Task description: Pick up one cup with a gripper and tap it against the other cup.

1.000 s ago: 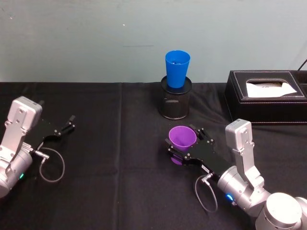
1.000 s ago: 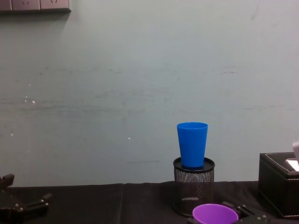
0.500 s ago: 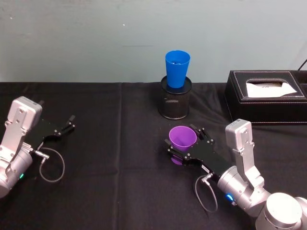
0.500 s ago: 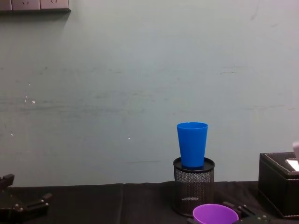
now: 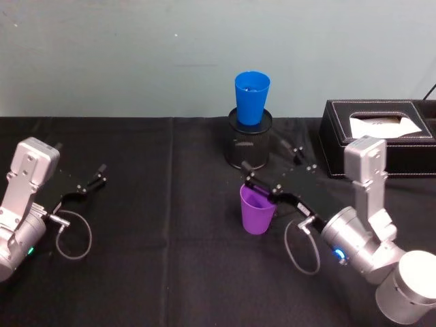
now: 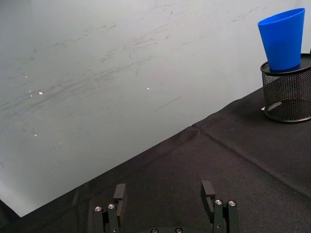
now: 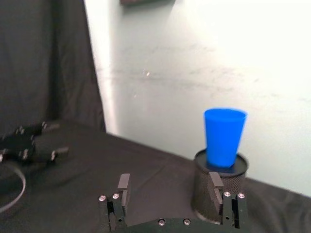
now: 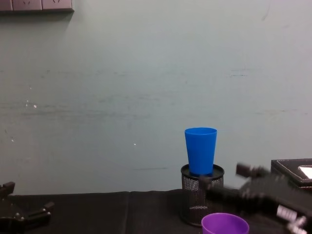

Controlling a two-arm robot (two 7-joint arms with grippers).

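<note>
Head view: my right gripper (image 5: 272, 165) hangs spread above purple cup (image 5: 257, 208), empty; blue cup (image 5: 251, 97) sits on mesh holder (image 5: 248, 151); left gripper (image 5: 95, 178) spread, parked.

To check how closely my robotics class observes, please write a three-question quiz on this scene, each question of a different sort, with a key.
1. True or false: the right gripper is shut on the purple cup.
2. Where does the blue cup stand? A, on a plate; B, on the black mesh pen holder; C, on a shelf.
3. Fill in: the left gripper is ____ and holds nothing.
Key: 1 false, it is open and the cup stands upright on the table; 2 B; 3 open.
</note>
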